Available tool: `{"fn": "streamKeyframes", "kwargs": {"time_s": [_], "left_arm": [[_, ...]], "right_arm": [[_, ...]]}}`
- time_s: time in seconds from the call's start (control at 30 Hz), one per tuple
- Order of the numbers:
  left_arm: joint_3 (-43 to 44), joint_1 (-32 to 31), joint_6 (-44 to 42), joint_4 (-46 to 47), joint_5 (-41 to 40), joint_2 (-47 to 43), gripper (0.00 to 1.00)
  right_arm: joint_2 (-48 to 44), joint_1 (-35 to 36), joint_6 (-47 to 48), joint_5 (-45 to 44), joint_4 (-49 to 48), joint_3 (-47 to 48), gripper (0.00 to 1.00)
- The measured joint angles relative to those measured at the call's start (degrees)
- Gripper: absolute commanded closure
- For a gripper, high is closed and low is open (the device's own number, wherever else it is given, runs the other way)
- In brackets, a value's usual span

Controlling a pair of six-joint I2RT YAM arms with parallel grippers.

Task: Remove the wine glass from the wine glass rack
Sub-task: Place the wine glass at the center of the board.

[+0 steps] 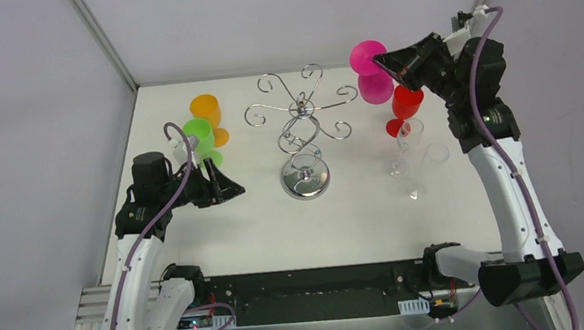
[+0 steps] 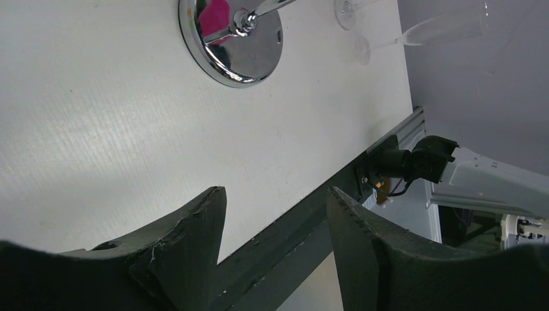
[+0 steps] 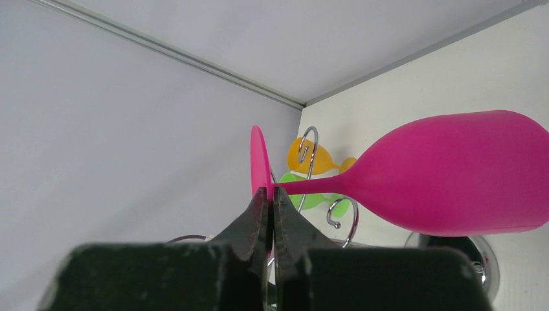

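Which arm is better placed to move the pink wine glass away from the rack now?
Right. The right gripper is shut on the pink wine glass by its foot, close beside the wine glass rack. The left gripper hangs open and empty over the table on the rack's other side.

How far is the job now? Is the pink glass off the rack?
Done: the right end effector is shut on the foot of the pink wine glass, and no glass seems to hang on the wine glass rack. In hand: the glass is held in the air, just right of the rack. Remaining: move it away and set it down. The left end effector is open.
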State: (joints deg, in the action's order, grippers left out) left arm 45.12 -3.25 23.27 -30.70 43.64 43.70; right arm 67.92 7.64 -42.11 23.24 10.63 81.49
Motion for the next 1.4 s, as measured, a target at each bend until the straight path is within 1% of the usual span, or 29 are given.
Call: {"fn": "streamKeyframes", "kwargs": {"time_s": [0.2, 0.23, 0.47, 0.57, 0.77, 0.97, 1.1, 1.2, 1.4], "left_arm": [[0.0, 0.0, 2.97, 0.0, 1.57, -1.36, 0.39], [0.0, 0.0, 3.43, 0.0, 1.88, -1.64, 0.36], [0.22, -0.02, 9.03, 0.0, 5.81, -3.02, 0.36], [0.52, 0.0, 11.08, 0.0, 7.26, -4.26, 0.35], [0.7, 0.0, 14.93, 0.0, 10.14, -6.54, 0.35], [0.7, 0.0, 17.97, -0.02, 11.41, -8.96, 0.35], [0.66, -0.02, 19.63, 0.0, 12.09, -10.67, 0.35], [0.24, 0.0, 20.76, 0.0, 12.83, -11.54, 0.35], [-0.9, 0.0, 22.47, 0.02, 12.98, -12.68, 0.34]], "right_arm": [[-6.08, 0.0, 4.63, -0.59, 2.71, -3.67, 1.0], [-7.52, 0.0, 5.53, -0.57, 3.41, -4.63, 1.0], [-17.7, 0.0, 12.39, 0.68, 8.33, -8.33, 1.0], [-22.97, 0.0, 14.99, 2.73, 9.66, -10.62, 1.0], [-30.32, 0.0, 19.02, 7.52, 12.35, -14.21, 1.0], [-33.33, 0.35, 20.13, 15.15, 13.4, -17.49, 1.0], [-33.88, 2.56, 21.18, 20.02, 13.44, -19.39, 1.0], [-33.94, 4.98, 22.23, 22.03, 13.88, -20.57, 1.0], [-33.94, 14.4, 25.07, 20.79, 15.93, -22.97, 1.0]]}}
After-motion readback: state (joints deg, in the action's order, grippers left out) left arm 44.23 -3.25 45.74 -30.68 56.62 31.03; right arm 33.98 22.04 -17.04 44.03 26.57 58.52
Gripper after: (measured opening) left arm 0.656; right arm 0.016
